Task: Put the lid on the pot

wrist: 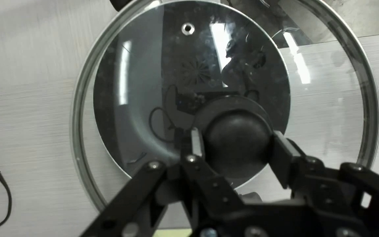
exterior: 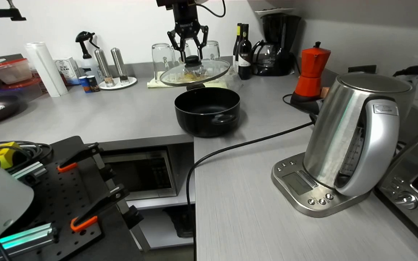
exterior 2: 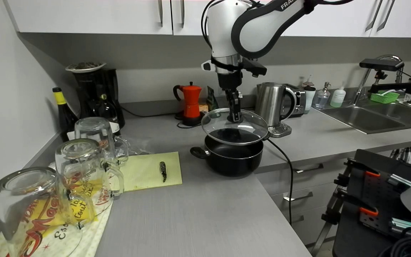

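The clear-glass lid has a thin metal rim and a dark knob. It also shows in an exterior view and in the wrist view. My gripper is shut on the lid's knob, with a finger on each side of it in the wrist view. The lid hangs in the air, somewhat tilted, above the black pot. The pot stands open on the counter and also shows in an exterior view. In the wrist view the pot's round opening shows through the glass, off-centre to the left.
A black cable runs over the counter near the pot. The steel kettle and red moka pot stand to one side. Glass mugs, a yellow cloth and wine bottles stand or lie nearby.
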`<state>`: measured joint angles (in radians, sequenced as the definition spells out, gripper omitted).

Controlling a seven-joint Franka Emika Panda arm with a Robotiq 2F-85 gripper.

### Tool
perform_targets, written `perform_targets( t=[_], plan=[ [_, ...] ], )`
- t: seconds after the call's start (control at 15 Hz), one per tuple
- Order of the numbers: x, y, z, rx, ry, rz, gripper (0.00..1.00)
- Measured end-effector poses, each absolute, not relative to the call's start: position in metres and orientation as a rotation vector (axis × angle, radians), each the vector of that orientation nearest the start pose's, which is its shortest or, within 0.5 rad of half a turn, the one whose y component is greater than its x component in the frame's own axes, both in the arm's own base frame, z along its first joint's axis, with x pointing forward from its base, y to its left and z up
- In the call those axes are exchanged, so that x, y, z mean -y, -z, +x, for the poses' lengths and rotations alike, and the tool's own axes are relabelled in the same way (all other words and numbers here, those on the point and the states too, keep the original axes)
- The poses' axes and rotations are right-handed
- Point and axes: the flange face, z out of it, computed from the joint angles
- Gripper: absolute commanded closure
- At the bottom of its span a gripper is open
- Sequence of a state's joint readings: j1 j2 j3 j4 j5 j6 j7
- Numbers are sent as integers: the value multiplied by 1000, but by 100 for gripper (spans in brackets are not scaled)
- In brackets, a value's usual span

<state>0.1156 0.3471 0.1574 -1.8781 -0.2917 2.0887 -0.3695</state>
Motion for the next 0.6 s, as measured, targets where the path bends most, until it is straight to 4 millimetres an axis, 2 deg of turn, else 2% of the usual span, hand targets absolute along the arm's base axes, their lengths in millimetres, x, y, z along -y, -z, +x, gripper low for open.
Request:
perform_targets(
  t=[0.6],
  plan=[
    [-120,-272,619,1199,-315,-3046,75]
  ],
)
